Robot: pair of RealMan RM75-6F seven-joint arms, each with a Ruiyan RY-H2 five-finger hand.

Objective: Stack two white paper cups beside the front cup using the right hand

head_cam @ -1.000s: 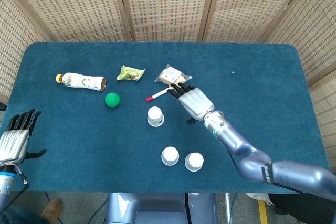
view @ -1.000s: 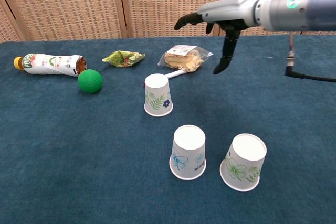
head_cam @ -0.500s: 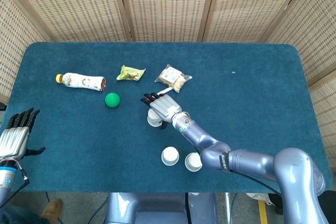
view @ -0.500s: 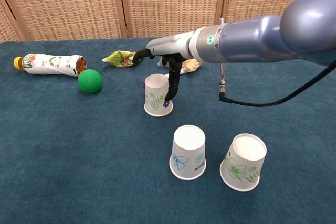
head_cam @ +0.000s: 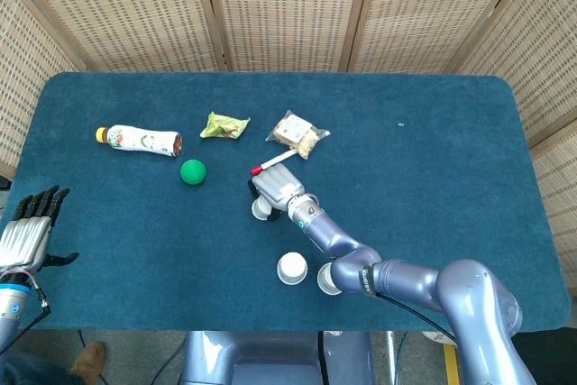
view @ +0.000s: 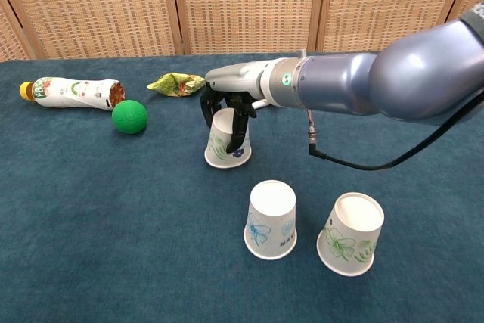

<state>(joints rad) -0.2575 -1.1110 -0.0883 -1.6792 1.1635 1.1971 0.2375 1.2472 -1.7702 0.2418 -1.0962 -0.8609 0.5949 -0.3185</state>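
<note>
Right hand (view: 227,107) now sits down over the far paper cup (view: 225,144), fingers (view: 240,128) curled around its upside-down base and wall. It holds the cup; 0.5 s ago the fingers hung just beside and over it, and 1.0 s ago the hand was up and to the right, near the snack packet (head_cam: 297,132). In the head view the right hand (head_cam: 276,189) covers most of that cup (head_cam: 261,210), only the left rim shows. The cup looks slightly tilted in the chest view and its foot is about where it stood before. Whether it is lifted off the table (view: 91,209) I cannot tell.

The two near cups have not moved: the near left cup (view: 271,219) and the near right cup (view: 350,233) both stand upside down, apart from each other, nearer than the gripped cup. In the head view the forearm passes over part of the near right cup (head_cam: 328,280).

Left hand (head_cam: 27,233) is at the near left table edge, fingers spread, holding nothing, barely changed.

Green ball (view: 129,116), bottle (view: 70,92) lying on its side, green wrapper (view: 176,83) and red-capped pen (head_cam: 272,162) stay where they were.
</note>
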